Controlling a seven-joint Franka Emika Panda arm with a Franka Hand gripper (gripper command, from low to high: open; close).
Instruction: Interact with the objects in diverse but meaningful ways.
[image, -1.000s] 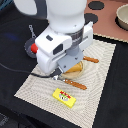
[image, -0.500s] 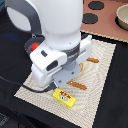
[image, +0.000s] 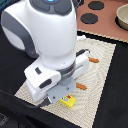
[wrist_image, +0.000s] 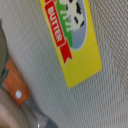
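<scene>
— How did the butter block (wrist_image: 75, 35) look?
— Flat and yellow, with a red "BUTTER" ribbon and a cow picture, lying on the woven placemat (image: 102, 80) beside a wooden-handled utensil (wrist_image: 15, 85).
— And the arm (image: 50, 45)?
— It bent low over the block, hiding the claw; whether wide or narrow, I couldn't tell.
— The table (image: 117, 100)?
— Dark.

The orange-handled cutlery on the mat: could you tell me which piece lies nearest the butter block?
The orange handle just beside the butter block; the other handle lies farther up the woven mat, by the arm.
</scene>
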